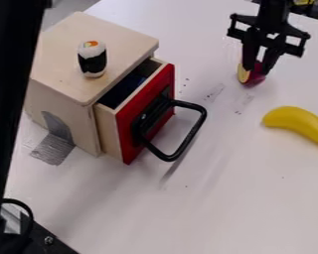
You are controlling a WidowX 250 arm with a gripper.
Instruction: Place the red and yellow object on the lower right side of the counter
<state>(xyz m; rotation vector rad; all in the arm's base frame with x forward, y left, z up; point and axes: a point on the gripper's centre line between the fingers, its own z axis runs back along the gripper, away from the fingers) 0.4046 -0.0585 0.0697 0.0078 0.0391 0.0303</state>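
Observation:
At the upper right, my gripper (257,68) points down with its fingers closed around the red and yellow object (255,78). The object's yellow face turns to the left, and its dark red side shows between and below the fingertips. The fingers cover part of its upper portion. Its lower end is at or close to the white counter (234,198); I cannot tell whether they touch.
A wooden box (62,59) with a sushi piece (92,59) on top stands at the upper left. Its red-fronted drawer (145,114) is pulled out, and the black handle (188,141) juts rightward. A yellow banana (297,122) lies at the right edge, below my gripper.

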